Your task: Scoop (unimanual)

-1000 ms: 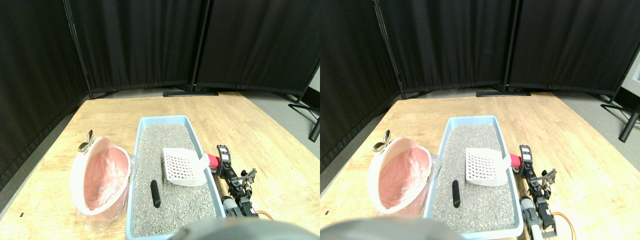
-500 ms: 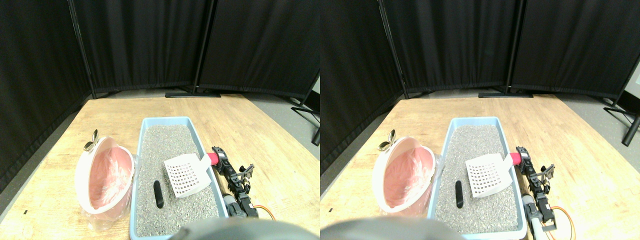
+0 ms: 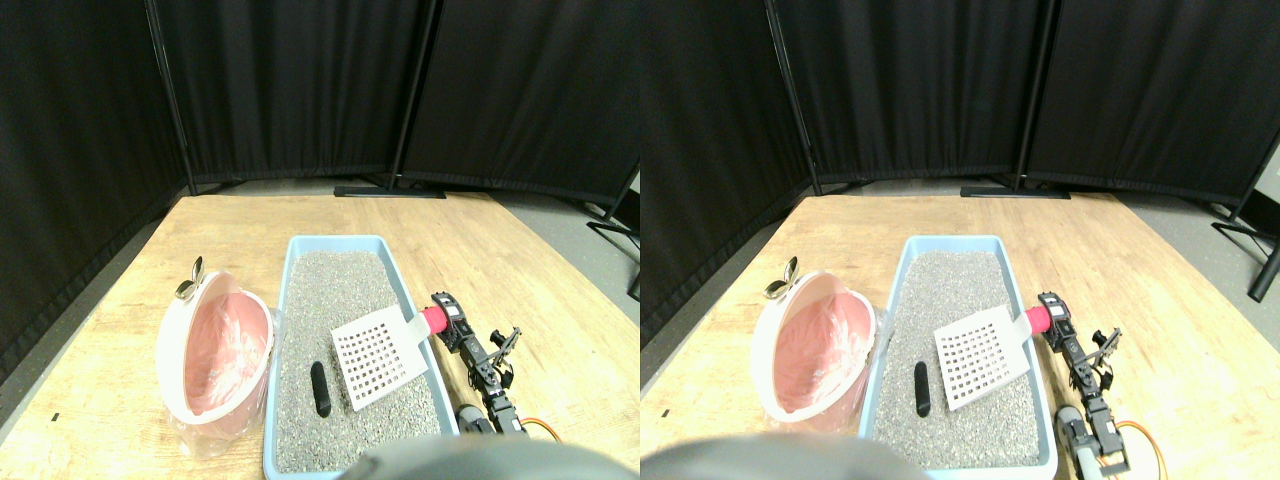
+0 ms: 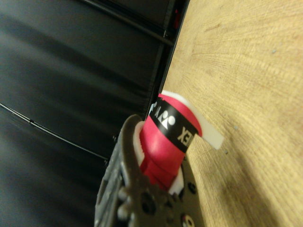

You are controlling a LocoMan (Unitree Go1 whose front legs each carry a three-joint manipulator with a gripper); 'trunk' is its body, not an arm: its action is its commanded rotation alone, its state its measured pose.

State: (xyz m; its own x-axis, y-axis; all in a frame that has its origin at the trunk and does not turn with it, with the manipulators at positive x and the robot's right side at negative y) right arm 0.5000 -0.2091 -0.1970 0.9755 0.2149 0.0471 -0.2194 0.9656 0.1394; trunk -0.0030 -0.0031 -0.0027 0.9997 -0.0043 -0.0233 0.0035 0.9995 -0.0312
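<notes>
The right gripper (image 3: 447, 318) is clamped on the red-wrapped handle (image 3: 431, 320) of the white slotted plastic scoop (image 3: 378, 354), and its blade has tipped down since a second ago, its front edge now dropped closer to the small black oblong lump (image 3: 320, 388) lying on the grey gravel in the light-blue rectangular tray (image 3: 412, 300). The pink-lined white bin (image 3: 215, 357) sits just beside the tray.
</notes>
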